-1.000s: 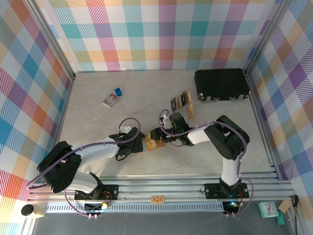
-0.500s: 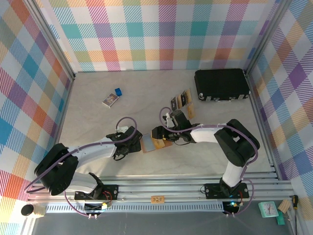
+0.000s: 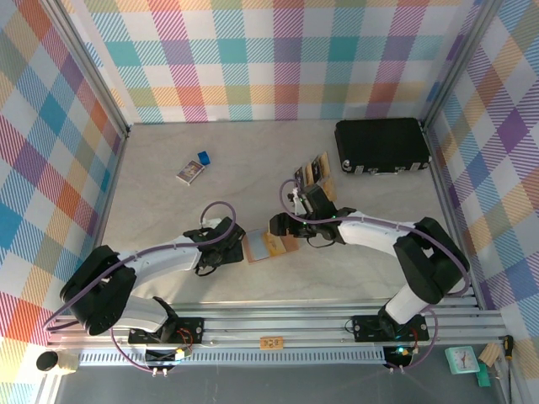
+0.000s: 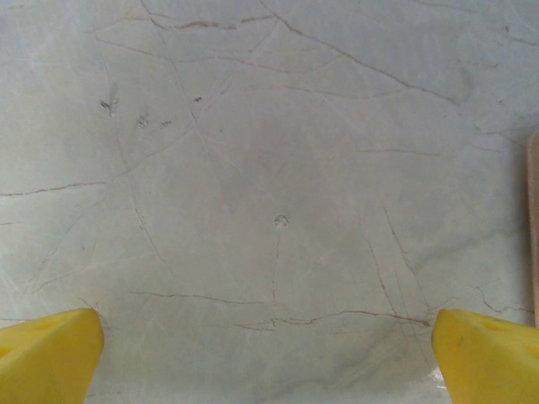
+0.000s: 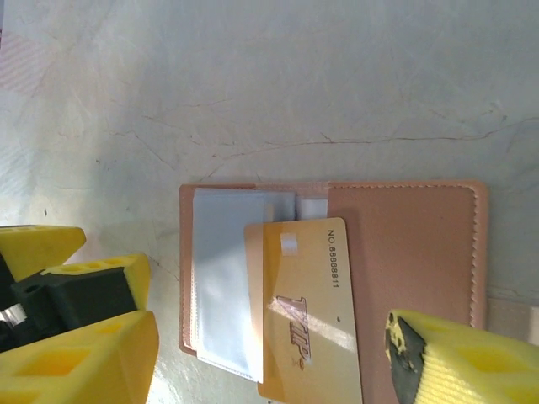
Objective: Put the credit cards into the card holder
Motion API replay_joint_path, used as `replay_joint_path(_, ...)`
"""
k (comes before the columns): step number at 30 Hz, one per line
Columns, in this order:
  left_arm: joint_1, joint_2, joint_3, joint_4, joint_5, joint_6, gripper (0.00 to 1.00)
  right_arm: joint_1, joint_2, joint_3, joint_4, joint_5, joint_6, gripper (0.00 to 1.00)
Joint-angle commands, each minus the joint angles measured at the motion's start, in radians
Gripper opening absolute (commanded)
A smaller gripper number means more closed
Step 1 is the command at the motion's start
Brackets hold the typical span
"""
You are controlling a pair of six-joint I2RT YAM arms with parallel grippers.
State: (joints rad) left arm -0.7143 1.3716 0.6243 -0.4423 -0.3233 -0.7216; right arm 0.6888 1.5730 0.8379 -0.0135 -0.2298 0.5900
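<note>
Bright even overhead light, faint soft shadows, wrist views slightly soft (near edges), glare on gold card [image 5: 303, 316]

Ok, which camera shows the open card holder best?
Right wrist: the card holder lies open, close up, a gold card on it. Top external shows it small and distant. Left wrist has a tan sliver at its right border, perhaps the holder's edge.

The left arm [image 3: 160, 257] and the right arm [image 3: 379, 236] wear smooth white shells between bulky black joint housings. Behind each pincer a thin lilac cable [image 3: 215, 206] loops free. The left pincer [image 4: 269, 362] and the right pincer [image 5: 269, 337] have blocky bright-yellow fingers [image 4: 50, 353]. A black insert [image 5: 76, 299] sits within the right pincer's yellow.
</note>
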Motion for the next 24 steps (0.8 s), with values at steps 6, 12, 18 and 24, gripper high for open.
replay_joint_path(6, 0.013, 0.058, 0.030, 0.015, 0.019, 0.014, 1.00, 0.041, -0.061, -0.103, -0.063, 0.040, -0.007, 0.52)
replay_joint_path(12, 0.012, 0.093, 0.046, 0.025, 0.024, 0.021, 1.00, 0.104, -0.045, -0.143, -0.013, 0.050, 0.034, 0.22)
replay_joint_path(18, 0.012, 0.110, 0.055, 0.024, 0.020, 0.028, 1.00, 0.154, 0.001, -0.132, 0.004, 0.055, 0.049, 0.10)
replay_joint_path(24, 0.012, 0.116, 0.055, 0.027, 0.020, 0.029, 1.00, 0.170, 0.034, -0.117, 0.010, 0.052, 0.051, 0.05)
